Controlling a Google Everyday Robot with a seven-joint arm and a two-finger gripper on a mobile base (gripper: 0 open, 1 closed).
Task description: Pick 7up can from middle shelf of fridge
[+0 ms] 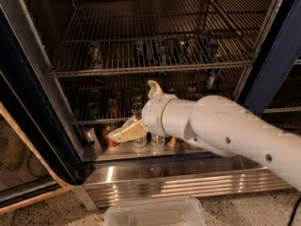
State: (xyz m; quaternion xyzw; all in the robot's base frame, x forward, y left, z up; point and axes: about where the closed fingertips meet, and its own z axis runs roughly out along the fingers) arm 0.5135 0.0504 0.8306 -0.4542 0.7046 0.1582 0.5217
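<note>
The fridge (pixel 33 79) stands open with a dark blue frame and several wire racks. The middle shelf (pixel 155 68) is a chrome wire rack across its width. A pale silvery can, likely the 7up can (pixel 94 55), stands on its left part, with several darker cans (pixel 162 52) to its right. My gripper (pixel 124 132) is cream-coloured and points down and left. It hangs in front of the lower rack, well below and slightly right of the pale can, and holds nothing that I can see.
Under a lower rack (pixel 99 121) stand cans, one of them red (pixel 113 108). More cans (pixel 141 141) stand on the fridge floor behind my arm (pixel 221 131). The ribbed steel base panel (pixel 178 182) is below. A clear plastic bin (pixel 155 213) sits on the floor in front.
</note>
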